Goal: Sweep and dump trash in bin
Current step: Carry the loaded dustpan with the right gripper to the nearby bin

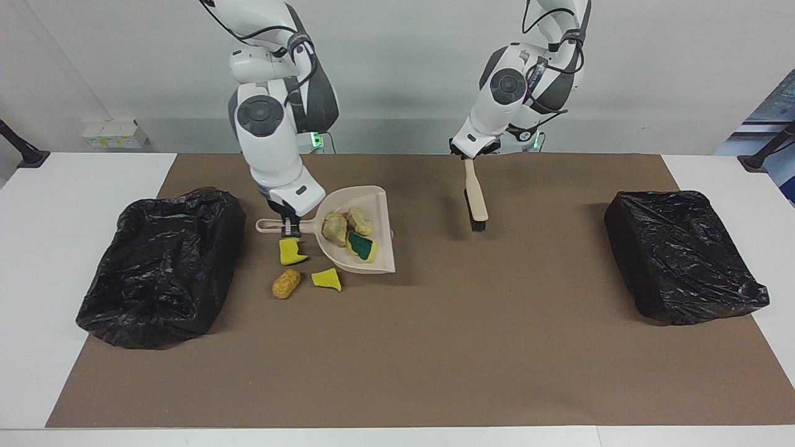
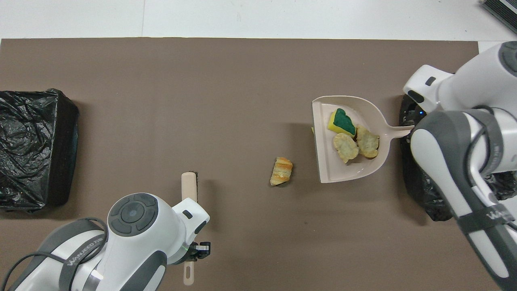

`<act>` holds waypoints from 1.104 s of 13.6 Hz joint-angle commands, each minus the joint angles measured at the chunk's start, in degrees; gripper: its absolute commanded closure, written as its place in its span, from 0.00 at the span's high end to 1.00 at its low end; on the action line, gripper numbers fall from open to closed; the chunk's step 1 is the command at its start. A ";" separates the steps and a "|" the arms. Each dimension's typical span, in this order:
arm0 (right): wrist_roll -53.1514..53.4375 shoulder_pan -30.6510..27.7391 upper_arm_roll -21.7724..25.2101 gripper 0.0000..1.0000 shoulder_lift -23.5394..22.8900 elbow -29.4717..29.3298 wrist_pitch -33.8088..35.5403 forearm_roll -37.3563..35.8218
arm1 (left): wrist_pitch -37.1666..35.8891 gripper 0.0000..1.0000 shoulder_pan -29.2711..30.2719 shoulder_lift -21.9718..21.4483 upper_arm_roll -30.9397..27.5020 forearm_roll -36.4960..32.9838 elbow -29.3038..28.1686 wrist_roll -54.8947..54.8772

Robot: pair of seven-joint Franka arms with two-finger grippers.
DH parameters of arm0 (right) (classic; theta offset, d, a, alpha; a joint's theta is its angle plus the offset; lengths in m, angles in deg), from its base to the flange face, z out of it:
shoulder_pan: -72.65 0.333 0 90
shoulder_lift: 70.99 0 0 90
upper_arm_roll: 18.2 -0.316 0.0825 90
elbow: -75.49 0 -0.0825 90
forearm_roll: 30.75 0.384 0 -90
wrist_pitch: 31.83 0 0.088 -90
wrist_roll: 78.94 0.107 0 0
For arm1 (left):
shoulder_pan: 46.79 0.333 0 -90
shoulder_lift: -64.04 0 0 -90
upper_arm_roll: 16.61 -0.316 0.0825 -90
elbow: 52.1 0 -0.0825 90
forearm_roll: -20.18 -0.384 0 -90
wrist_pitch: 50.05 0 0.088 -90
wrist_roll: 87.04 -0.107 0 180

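My right gripper is shut on the handle of the beige dustpan, holding it level in the air over the yellow sponge scraps, beside the black bin at the right arm's end. The pan carries a green-backed sponge and two pale beige chunks. Two yellow scraps and an orange-brown lump lie on the mat. A bread-like lump lies alone mid-mat, hidden by the pan in the facing view. My left gripper is shut on the brush.
A second black bag-lined bin stands at the left arm's end of the brown mat. In the overhead view the right arm covers most of the bin at its end. The brush hangs bristles down.
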 commanded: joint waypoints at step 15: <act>-14.66 -24.23 -0.55 0.00 0.08 -6.15 -7.45 -29.61 | 3.99 0.00 -8.83 -4.37 1.72 -0.34 -7.83 11.35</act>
